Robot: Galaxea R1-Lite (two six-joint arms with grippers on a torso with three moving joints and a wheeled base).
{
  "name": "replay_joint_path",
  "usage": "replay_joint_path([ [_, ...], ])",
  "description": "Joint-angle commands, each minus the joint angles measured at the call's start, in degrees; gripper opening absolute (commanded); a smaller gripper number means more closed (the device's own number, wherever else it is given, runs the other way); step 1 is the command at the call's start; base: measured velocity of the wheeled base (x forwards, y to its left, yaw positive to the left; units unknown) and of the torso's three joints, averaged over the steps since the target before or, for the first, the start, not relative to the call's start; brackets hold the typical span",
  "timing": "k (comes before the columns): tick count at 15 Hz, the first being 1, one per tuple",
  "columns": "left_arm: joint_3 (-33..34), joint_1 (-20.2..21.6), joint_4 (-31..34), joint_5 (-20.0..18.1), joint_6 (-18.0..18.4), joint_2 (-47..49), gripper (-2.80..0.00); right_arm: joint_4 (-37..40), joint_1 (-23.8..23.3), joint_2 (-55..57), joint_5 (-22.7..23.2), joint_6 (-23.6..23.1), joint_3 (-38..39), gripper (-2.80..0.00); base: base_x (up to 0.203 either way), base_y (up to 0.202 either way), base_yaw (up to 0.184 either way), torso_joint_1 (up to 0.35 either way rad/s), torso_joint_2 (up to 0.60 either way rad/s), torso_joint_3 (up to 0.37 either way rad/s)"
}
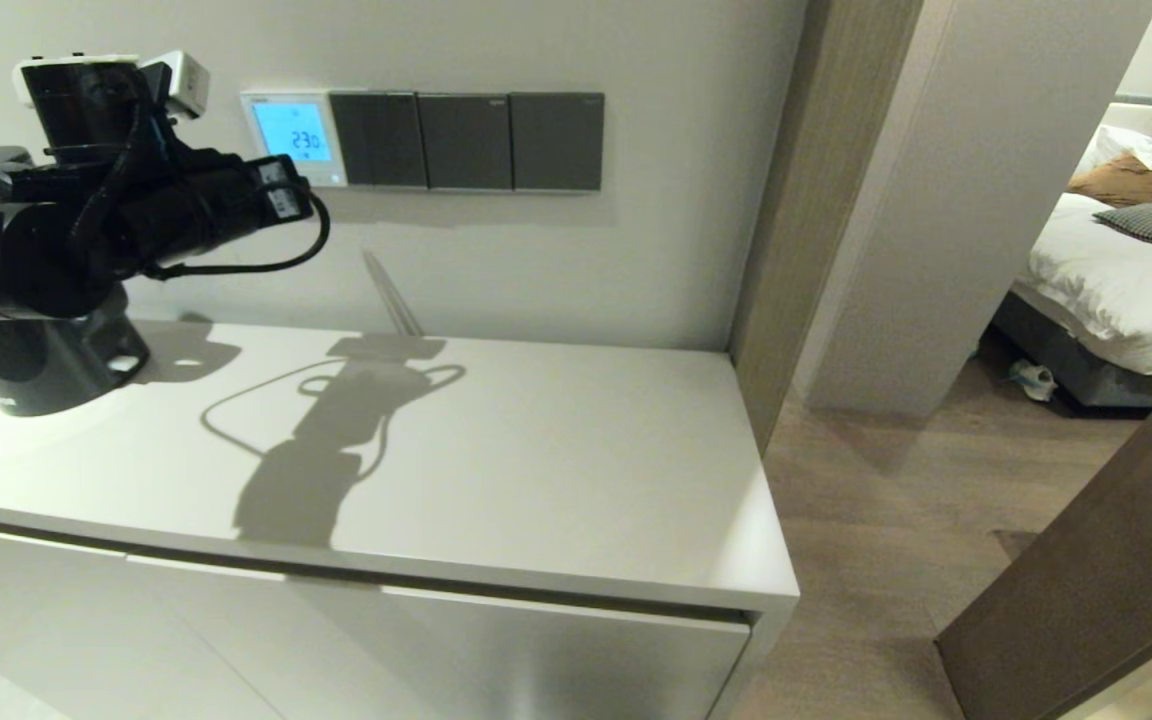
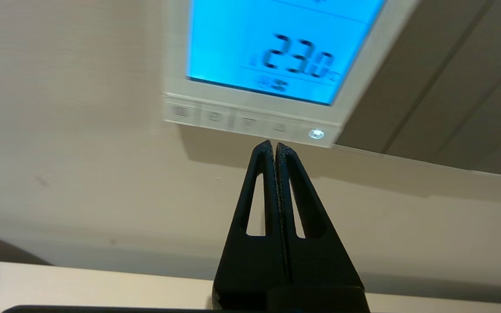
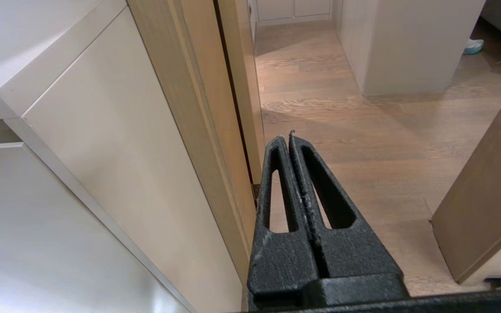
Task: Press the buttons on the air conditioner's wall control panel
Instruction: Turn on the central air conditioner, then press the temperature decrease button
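The air conditioner's wall control panel (image 1: 293,137) is white with a lit blue screen reading 23.0, mounted on the wall above the cabinet. In the left wrist view the panel (image 2: 272,56) shows a row of buttons (image 2: 250,123) along its lower strip, with a lit round button (image 2: 316,134) at one end. My left gripper (image 2: 275,145) is shut and empty, its tips just below the button row, near the arrow buttons. In the head view the left gripper (image 1: 301,195) is at the panel's lower edge. My right gripper (image 3: 291,138) is shut and empty, held low beside the cabinet over the floor.
Three dark switch plates (image 1: 466,140) adjoin the panel on its right. A white cabinet top (image 1: 536,470) lies below. A wooden door frame (image 1: 796,200) stands to the right, with a bedroom and bed (image 1: 1116,280) beyond. A brown door (image 1: 1096,590) is open at the right.
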Motion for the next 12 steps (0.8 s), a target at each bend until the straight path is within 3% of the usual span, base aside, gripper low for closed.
replay_joint_path([
  [1,-0.04,0.49,-0.13,-0.02,-0.05,-0.12,-2.80,0.02,0.02,0.08,0.01,0.00,0.09,-2.80,0.000,0.000,0.000,0.000,0.00,0.000],
  [12,-0.92,1.48,0.28,0.07,-0.05,0.44,-2.80,0.02,0.02,0.08,0.01,0.00,0.09,-2.80,0.000,0.000,0.000,0.000,0.00,0.000],
])
